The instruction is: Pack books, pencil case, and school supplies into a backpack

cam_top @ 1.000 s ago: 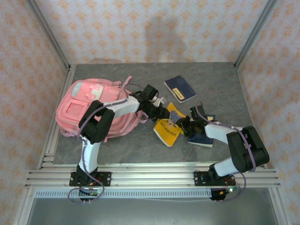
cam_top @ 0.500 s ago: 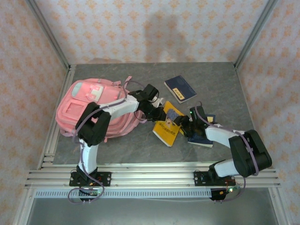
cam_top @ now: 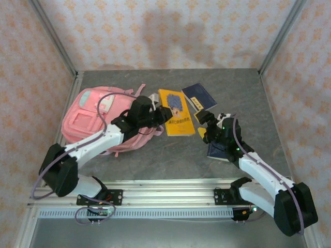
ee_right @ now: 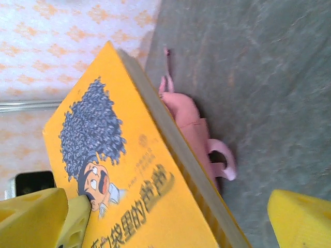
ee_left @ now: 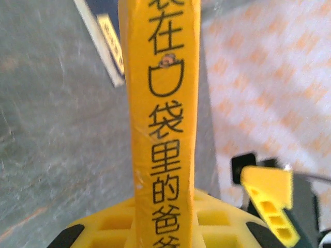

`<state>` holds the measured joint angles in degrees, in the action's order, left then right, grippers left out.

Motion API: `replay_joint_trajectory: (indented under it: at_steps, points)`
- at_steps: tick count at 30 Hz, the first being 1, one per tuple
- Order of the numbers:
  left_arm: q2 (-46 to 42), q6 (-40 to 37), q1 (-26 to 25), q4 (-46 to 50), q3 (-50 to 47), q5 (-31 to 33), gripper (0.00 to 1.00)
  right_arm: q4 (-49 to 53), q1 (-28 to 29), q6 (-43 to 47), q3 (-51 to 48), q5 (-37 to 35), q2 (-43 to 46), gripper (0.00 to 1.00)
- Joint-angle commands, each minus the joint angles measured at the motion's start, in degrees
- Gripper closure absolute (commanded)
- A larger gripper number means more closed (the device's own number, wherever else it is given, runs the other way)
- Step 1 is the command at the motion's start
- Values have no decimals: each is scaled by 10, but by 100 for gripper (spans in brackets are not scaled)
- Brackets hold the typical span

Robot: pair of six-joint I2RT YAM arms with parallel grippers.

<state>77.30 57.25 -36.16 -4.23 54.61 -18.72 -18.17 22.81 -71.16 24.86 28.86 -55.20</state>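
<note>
Left gripper (cam_top: 164, 114): clenched on the yellow book (cam_top: 176, 119), gripping at its left edge. In the left wrist view the spine runs up between the yellow pads (ee_left: 222, 219). The book is mid-table, just right of the pink backpack (cam_top: 90, 119), blue cartoon cover facing up. Right gripper (cam_top: 203, 125): jaws spread wide, grasping nothing, just beside the book's near right corner. Navy book with yellow label (cam_top: 199, 97) lies to the far right of the yellow one. Second navy book (cam_top: 217, 151) lies partly under the right arm, nearer side
</note>
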Motion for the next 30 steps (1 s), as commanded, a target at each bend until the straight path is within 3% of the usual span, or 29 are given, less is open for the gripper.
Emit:
replay_joint_trajectory:
  at_steps: [1,3,8,11,15,18,22,30]
  points:
    - [-67,55,-15,-122,-26,154,100,-83,39,-106,10,-32,5,1]
    - [-84,68,-22,-137,-35,190,100,-116,75,-129,14,-63,0,1]
    - [-77,117,-30,-182,-45,191,100,-234,153,-150,29,-131,-49,1]
    - [-76,132,-39,-190,-47,194,100,-357,173,-156,43,-149,-107,1]
    - [-87,132,-52,-182,-51,206,100,-458,180,-140,53,-180,-165,10]
    - [-100,117,-60,-139,-49,230,100,-446,180,-103,48,-213,-164,19]
    - [-105,121,-62,-136,-65,245,100,-427,185,-83,33,-255,-156,49]
    - [-97,118,-64,-131,-73,246,100,-411,189,-81,44,-245,-160,60]
